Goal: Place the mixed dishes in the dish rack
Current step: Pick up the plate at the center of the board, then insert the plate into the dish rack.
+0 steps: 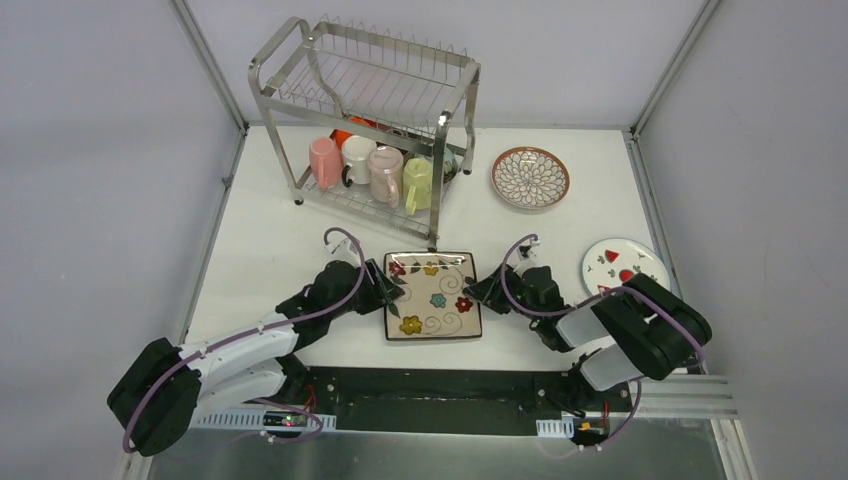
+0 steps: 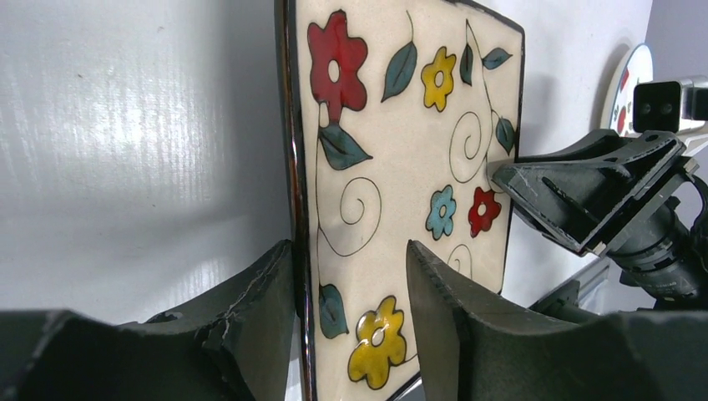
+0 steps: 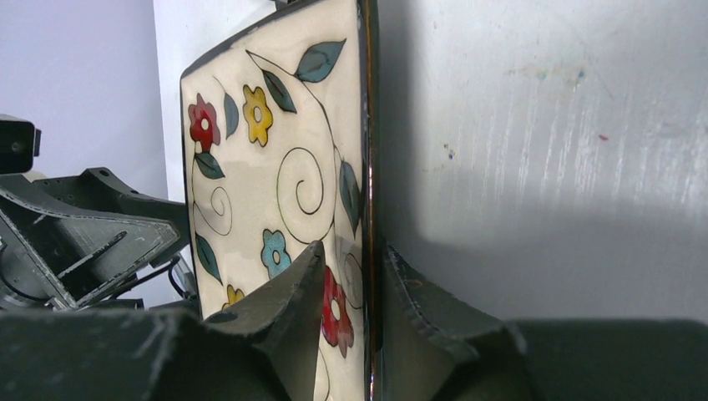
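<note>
**Two grippers at opposite edges of a flowered square plate**

Overhead view: a square floral cream plate [image 1: 433, 296] lies flat on the white table [image 1: 270, 250], at 6 o'clock from the shiny two-tier steel wire dish rack [image 1: 440, 150]. The left gripper [image 1: 392, 290] meets the plate's 9 o'clock edge and the right gripper [image 1: 478, 291] its 3 o'clock edge. Four mugs [image 1: 324, 162] stand on the rack's lower shelf. A round brown-rimmed petal-pattern plate [image 1: 530, 177] sits at 1 o'clock and a white red-marked plate [image 1: 622, 263] at 3 o'clock.

Left wrist view: the fingers [image 2: 259, 284] straddle the plate's rim, one against the underside. Whether the other presses down, I cannot tell.

Right wrist view: the jaws stand narrow, straddling the rim.
</note>
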### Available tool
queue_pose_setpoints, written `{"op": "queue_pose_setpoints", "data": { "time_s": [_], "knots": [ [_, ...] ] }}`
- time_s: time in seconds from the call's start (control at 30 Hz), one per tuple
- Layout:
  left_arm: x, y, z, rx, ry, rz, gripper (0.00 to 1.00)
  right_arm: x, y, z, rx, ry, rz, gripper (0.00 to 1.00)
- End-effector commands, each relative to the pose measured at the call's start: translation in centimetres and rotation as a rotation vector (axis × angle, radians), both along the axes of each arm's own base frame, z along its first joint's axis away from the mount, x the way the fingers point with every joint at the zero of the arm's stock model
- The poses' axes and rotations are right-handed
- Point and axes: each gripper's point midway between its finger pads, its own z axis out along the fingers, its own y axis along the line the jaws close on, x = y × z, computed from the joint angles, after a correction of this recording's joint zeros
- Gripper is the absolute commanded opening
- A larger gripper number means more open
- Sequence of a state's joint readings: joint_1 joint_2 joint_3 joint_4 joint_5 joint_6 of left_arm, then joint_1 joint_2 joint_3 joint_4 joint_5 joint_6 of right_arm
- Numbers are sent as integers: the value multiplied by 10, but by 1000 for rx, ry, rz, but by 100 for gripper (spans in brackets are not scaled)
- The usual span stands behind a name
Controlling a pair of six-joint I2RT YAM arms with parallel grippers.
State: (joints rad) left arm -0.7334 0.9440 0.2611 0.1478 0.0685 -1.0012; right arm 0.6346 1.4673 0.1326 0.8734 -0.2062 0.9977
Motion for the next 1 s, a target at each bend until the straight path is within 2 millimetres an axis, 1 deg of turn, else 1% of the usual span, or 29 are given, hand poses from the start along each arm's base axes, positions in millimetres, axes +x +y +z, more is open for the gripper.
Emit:
{"op": "queue_pose_setpoints", "data": {
  "time_s": [0.0,0.13,0.17,0.2,0.3,0.4,0.47,0.6,0.8,0.87,0.93,0.97],
  "knots": [
    [-26,-60,161,-479,-322,-254,48,-43,33,7,119,74,227,32],
    [-27,-55,172,-503,-367,-234,48,-45,38,2,160,98,235,32],
    [-27,-54,174,-503,-376,-229,48,-48,38,-5,161,119,238,32],
    [-27,-53,175,-504,-382,-226,48,-49,39,-8,170,128,241,31],
    [-28,-53,175,-500,-382,-224,47,-52,43,-16,197,146,251,30],
    [-30,-54,176,-506,-384,-230,45,-56,48,-28,185,184,270,30],
    [-31,-55,178,-505,-393,-234,43,-58,52,-30,179,182,280,30],
    [-31,-56,166,-435,-366,-243,41,-58,56,-27,182,166,286,30],
    [-32,-53,144,-365,-311,-229,35,-61,57,-24,183,155,292,29],
    [-31,-50,137,-331,-298,-219,29,-63,57,-23,182,151,296,28],
    [-29,-45,130,-278,-281,-200,20,-65,58,-20,183,141,301,28],
    [-29,-42,129,-256,-281,-197,18,-66,58,-20,181,139,301,28]
  ]
}}
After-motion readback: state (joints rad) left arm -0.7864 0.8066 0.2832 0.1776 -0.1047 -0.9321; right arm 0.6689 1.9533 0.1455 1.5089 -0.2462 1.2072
